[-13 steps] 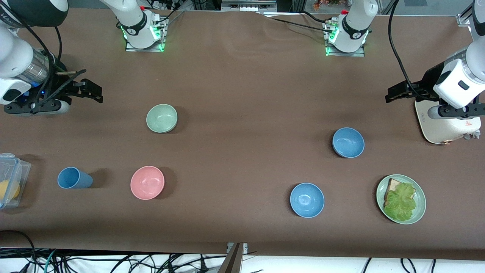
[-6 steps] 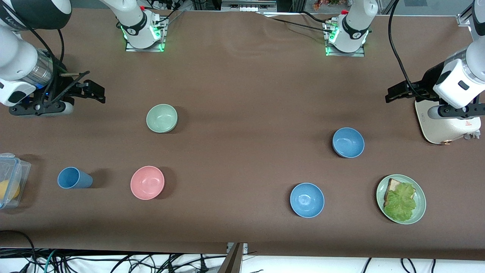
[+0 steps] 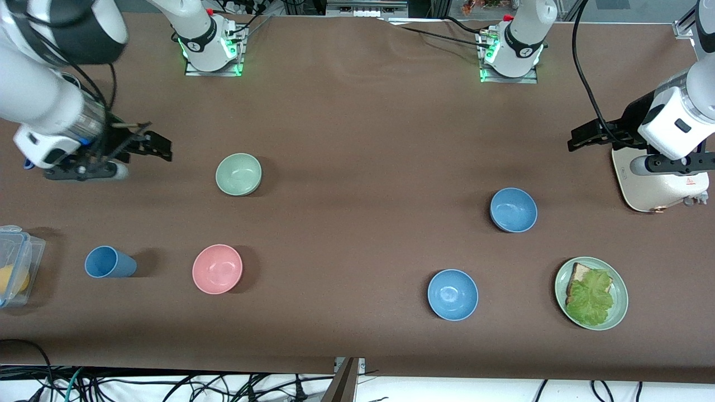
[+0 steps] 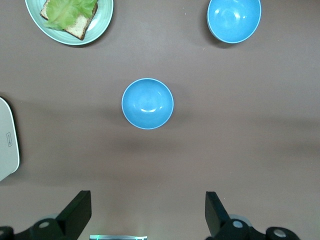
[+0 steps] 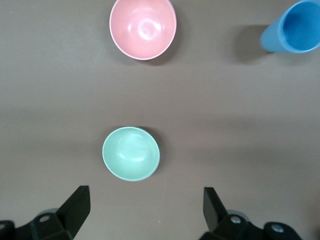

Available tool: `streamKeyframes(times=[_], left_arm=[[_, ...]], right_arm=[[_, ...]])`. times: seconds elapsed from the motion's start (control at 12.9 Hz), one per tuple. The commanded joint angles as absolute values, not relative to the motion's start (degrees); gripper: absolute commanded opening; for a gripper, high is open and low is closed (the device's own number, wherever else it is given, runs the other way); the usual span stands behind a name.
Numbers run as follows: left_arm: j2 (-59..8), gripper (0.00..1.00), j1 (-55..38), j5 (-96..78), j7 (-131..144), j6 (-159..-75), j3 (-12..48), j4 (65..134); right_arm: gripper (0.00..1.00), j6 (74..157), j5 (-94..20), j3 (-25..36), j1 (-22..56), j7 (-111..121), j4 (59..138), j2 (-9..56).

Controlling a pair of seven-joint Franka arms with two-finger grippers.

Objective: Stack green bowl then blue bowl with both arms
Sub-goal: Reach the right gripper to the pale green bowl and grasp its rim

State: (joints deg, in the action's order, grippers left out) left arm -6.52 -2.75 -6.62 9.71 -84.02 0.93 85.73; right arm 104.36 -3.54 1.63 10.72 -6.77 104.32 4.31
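The green bowl (image 3: 238, 174) sits upright and empty on the brown table; it also shows in the right wrist view (image 5: 131, 153). My right gripper (image 3: 158, 147) is open and empty in the air, over bare table beside the green bowl toward the right arm's end; its own view shows it (image 5: 145, 212). Two blue bowls stand toward the left arm's end: one (image 3: 513, 210) farther from the front camera, one (image 3: 452, 295) nearer. The farther one is central in the left wrist view (image 4: 147, 103). My left gripper (image 3: 584, 137) (image 4: 147, 215) is open, empty and waits above the table.
A pink bowl (image 3: 217, 268) and a blue cup (image 3: 109, 262) stand nearer the front camera than the green bowl. A clear plastic box (image 3: 14, 265) sits at the right arm's end. A plate (image 3: 619, 304) with toast and lettuce and a white appliance (image 3: 659, 187) are at the left arm's end.
My right arm has swung toward the green bowl, bringing its open gripper closer to it. The left arm and all the dishes have not moved.
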Motion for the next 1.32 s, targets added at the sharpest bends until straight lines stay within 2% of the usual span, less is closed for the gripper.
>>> streamKeyframes(times=[0.0, 0.23, 0.39, 0.54, 0.62, 0.7, 0.85, 0.93, 1.24], left_arm=[[-6.6, 1.0, -2.9, -4.9, 10.0, -83.3, 1.1, 85.3], [-6.6, 1.0, -2.9, -4.9, 10.0, -83.3, 1.1, 85.3], [-6.6, 1.0, -2.9, -4.9, 10.0, -83.3, 1.1, 85.3], [-6.6, 1.0, -2.9, -4.9, 10.0, -83.3, 1.1, 85.3], [-6.6, 1.0, -2.9, -4.9, 10.0, -83.3, 1.1, 85.3], [-6.6, 1.0, -2.9, -4.9, 10.1, -83.3, 1.1, 85.3], [-6.6, 1.0, -2.9, -4.9, 10.1, -83.3, 1.1, 85.3], [-6.9, 1.0, -2.9, -4.9, 10.0, -83.3, 1.1, 85.2], [-6.9, 1.0, -3.0, -5.1, 10.1, -83.3, 1.1, 85.2]], right_arm=[[1.0, 118.7, -4.0, 0.1, 10.9, -8.4, 119.5, 1.9], [1.0, 135.7, -4.0, -2.0, 11.0, -7.8, 132.1, 3.2], [1.0, 145.2, -4.0, -2.2, 11.0, -7.6, 137.1, 6.7], [0.99, 150.7, -4.0, -2.3, 11.1, -7.6, 139.1, 10.0], [0.93, 151.3, -4.0, -2.3, 11.1, -7.6, 139.6, 10.8], [0.72, 151.3, -4.0, -2.5, 11.2, -7.6, 139.6, 11.5], [0.15, 151.3, -4.0, -2.9, 11.1, -7.7, 139.3, 12.5], [0.0, 151.3, -4.0, -2.9, 11.2, -8.5, 139.2, 12.9], [0.0, 150.6, -3.9, -3.4, 11.2, -8.2, 137.8, 11.9]])
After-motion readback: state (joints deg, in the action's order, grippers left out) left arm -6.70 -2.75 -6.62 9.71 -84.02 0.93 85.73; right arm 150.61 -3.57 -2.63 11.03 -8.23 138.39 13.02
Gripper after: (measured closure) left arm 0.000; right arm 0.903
